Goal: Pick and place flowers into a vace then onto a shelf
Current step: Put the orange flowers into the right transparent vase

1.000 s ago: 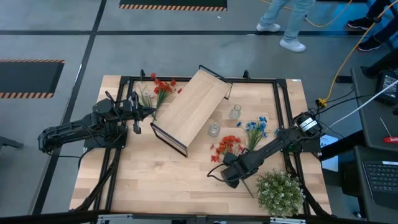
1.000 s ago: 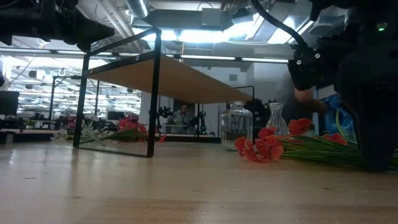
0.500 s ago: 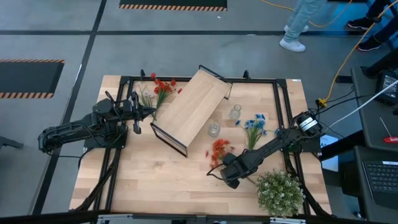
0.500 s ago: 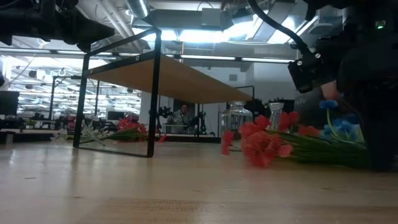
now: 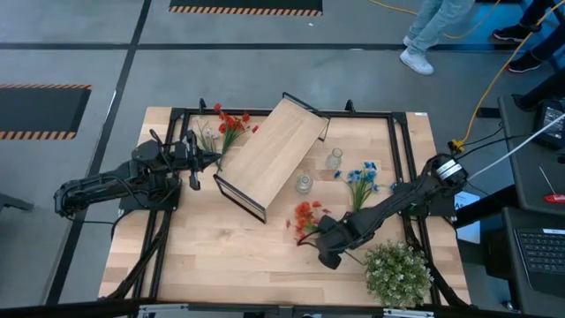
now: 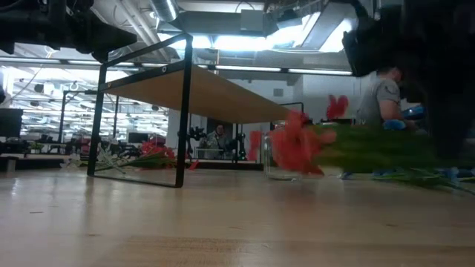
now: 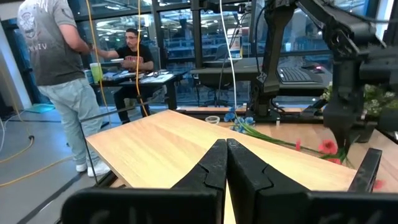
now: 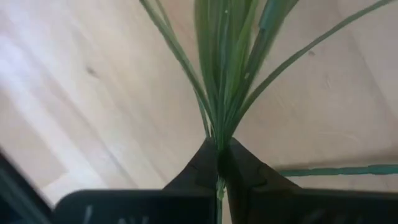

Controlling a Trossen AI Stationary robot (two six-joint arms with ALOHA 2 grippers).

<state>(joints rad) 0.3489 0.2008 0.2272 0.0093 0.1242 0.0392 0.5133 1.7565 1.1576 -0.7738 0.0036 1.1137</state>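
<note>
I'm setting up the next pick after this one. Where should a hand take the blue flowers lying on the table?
Probably by the green stems, low down near the cut end, coming from straight above. The blue flowers lie flat with blossoms fanned toward the small vase and stems trailing toward the right hand, which is shut on the red flowers.

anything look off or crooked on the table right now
The shelf sits skewed, at a slant to the table edges. Red flowers are lifted off the wood in the right tool; blue flowers lie loose beside two empty glass vases.
</note>
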